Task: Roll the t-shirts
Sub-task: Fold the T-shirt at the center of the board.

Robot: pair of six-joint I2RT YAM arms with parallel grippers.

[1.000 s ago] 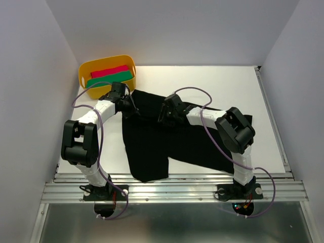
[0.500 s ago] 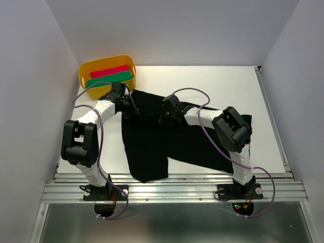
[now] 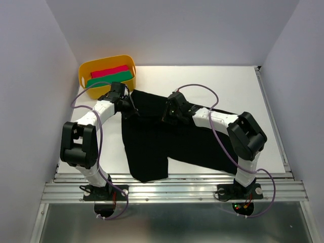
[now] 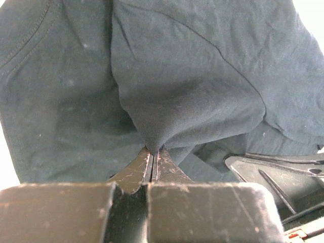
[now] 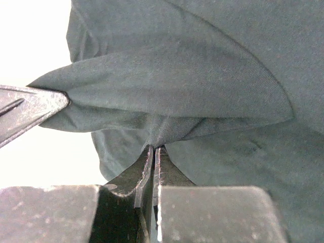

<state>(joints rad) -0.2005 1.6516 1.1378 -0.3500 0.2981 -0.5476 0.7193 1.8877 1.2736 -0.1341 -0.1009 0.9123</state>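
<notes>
T-shirt (image 3: 152,146), black, plain: lying spread on the white table (image 3: 228,86), with its cloth being pinched at two places in from the far edge. Left gripper (image 4: 153,153) is clamping a peak of fabric, fingers pressed together. Right gripper (image 5: 153,149) is doing likewise nearby, and the cloth is tenting between them. Yellow tub (image 3: 82,78) is sitting just beyond the shirt's far left corner. Handling judgement: both arms should be lifting evenly and drawing the cloth toward the near side together, with the fold line staying straight and no slack or twist forming.
</notes>
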